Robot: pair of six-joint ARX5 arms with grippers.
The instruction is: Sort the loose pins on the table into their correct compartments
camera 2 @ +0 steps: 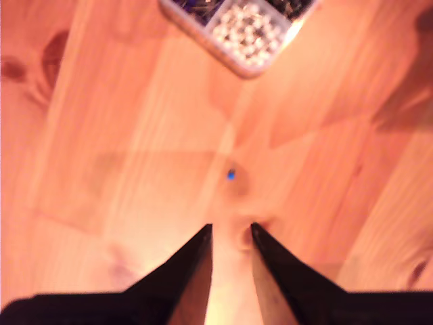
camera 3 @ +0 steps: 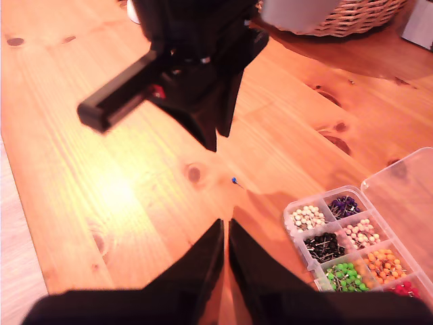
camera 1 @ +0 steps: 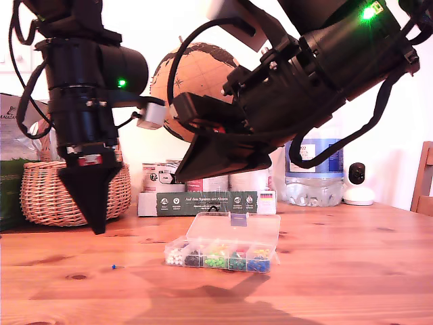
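Only one loose pin seen: blue pin flat on the table, alone on bare wood. In exterior view, approx 8 o'clock from the clear box, well apart from it. No red, green or 2nd blue pin spotted on the wood in any view; already sorted or just out of frame, can't say.

Box lid open, tilted back toward 12 o'clock in exterior view. Compartments all hold pins, one colour each: white, black, green, orange, purple, red visible from second wrist cam. Blue section at the 3 o'clock end of the front row in exterior view, i.e. far end from the pin.

My first gripper pointing straight down, hanging above the table, pin just beyond its tip toward approx 4 o'clock in exterior view. Jaws a narrow slit apart, nothing between; first wrist cam shows pin just ahead of the tips, not yet touched.

My second gripper angled down over the box area, tips pressed together, empty, well above the wood.

Judged progress: late stage, prob. last visible pin. Left to do: drop onto blue pin, pinch, carry across to blue section, release. Fiddly pick, tiny head, thin shaft, could skid on the wood.
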